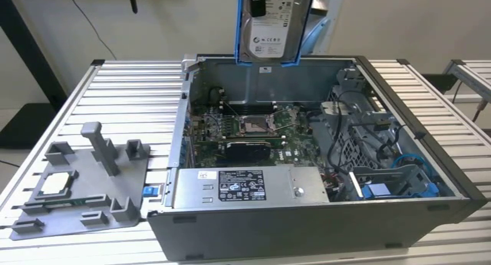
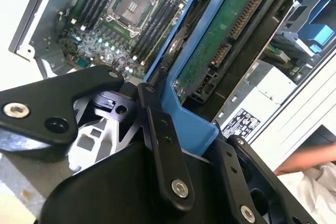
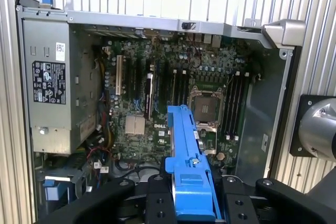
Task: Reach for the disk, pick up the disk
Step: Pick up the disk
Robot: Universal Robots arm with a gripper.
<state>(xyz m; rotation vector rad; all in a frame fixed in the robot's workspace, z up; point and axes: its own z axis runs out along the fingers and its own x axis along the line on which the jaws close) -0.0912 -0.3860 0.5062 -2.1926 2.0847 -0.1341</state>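
Bright even light, soft shadows, overexposed corners in second wrist view

We see an opened computer case (image 1: 322, 219) lying on a ribbed metal worktop (image 1: 130, 92), its motherboard (image 1: 253, 127) exposed with an empty processor socket (image 1: 253, 124) at centre. A long grey power-supply box (image 1: 245, 187) sits along the near wall. Off the exterior view's left, a grey plastic fixture (image 1: 84, 184) carries a small square silver chip (image 1: 57, 184).
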